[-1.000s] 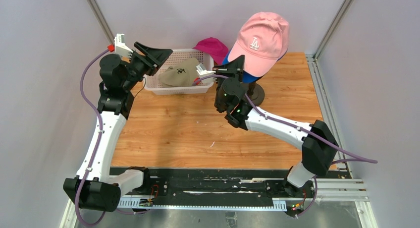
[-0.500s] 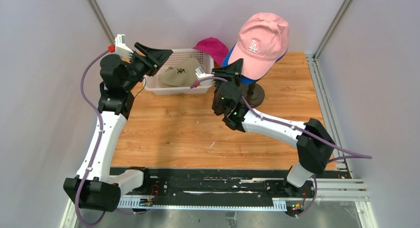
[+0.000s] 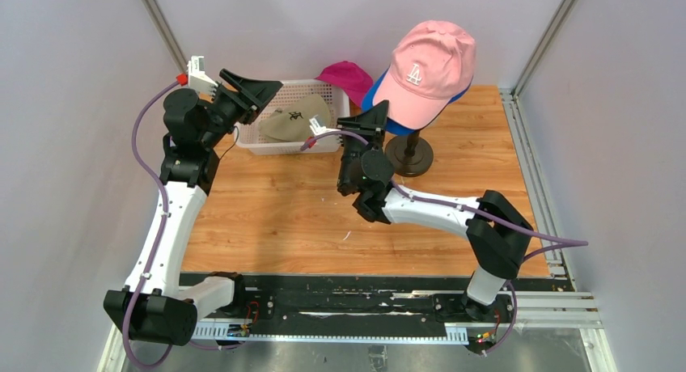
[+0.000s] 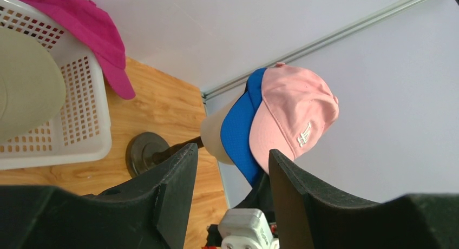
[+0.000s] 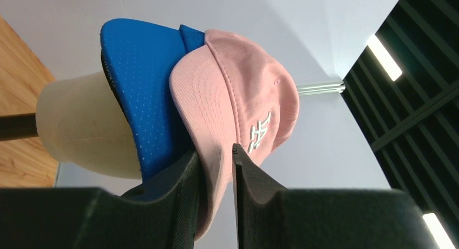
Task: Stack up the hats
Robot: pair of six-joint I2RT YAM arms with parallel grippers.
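The light pink hat [image 3: 426, 61] sits on top of the royal blue hat [image 3: 373, 94] on the cream mannequin head [image 5: 81, 119]. A thin black edge shows under the blue hat [image 5: 146, 76]. My right gripper [image 3: 378, 109] is just below and left of the pink brim. In the right wrist view its jaws [image 5: 216, 149] are slightly open, with the pink hat [image 5: 238, 97] brim lying against one finger and a gap at the other. The khaki hat [image 3: 293, 120] lies in the white basket [image 3: 283, 147]. The magenta hat [image 3: 346, 74] hangs over the basket's back right corner. My left gripper [image 3: 273, 86] hovers open and empty over the basket's left end.
The mannequin's dark round base [image 3: 408, 155] stands on the wooden table right of the basket. Purple cables run along both arms. White walls with metal rails close in the back and sides. In the left wrist view the basket [image 4: 81, 113] and base [image 4: 143, 151] lie left of the fingertips.
My right jaws are opening around the pink brim, and the right arm has drawn back to the left, away from the mannequin. The pink hat stays on the stack. The left arm is still.
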